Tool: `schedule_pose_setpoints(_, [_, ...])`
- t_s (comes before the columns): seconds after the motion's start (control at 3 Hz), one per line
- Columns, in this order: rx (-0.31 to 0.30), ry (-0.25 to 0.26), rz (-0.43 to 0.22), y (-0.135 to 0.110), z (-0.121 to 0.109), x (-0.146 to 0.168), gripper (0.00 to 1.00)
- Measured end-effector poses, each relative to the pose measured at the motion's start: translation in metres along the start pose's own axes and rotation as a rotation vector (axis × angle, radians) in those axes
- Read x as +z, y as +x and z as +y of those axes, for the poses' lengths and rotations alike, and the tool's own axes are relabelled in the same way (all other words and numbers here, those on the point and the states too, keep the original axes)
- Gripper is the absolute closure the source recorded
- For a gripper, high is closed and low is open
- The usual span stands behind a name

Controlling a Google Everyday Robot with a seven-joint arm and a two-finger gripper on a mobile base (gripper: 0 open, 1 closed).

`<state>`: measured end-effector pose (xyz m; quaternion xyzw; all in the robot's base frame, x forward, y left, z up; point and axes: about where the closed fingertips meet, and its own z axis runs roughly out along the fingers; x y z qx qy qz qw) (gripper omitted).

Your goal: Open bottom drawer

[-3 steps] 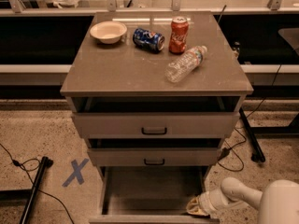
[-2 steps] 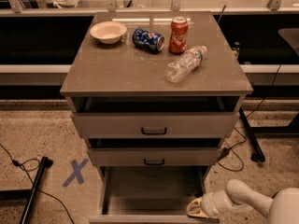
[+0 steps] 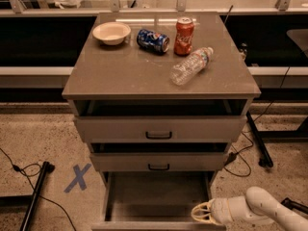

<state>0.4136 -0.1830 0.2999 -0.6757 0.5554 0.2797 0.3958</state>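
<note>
The bottom drawer is sitting pulled far out at six o'clock, its grey interior showing. The gripper is hovering at five o'clock, by the drawer's right front corner; whether it is clasping anything is unclear.

Smooth, faintly glossy grey bench top; clear crinkled plastic bottle; shiny red metal can; matt grey bottom drawer; smooth cream plastic gripper at that drawer's front right corner.

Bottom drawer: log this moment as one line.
bottom drawer: open, grey interior showing | gripper: low, at the drawer's front right corner | contact: cannot tell
</note>
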Motion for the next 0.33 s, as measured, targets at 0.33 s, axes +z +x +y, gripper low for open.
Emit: schedule_pose_setpoints(0.33, [-0.001,-0.001,-0.005,-0.0024,0.0015,0.0012,0.84])
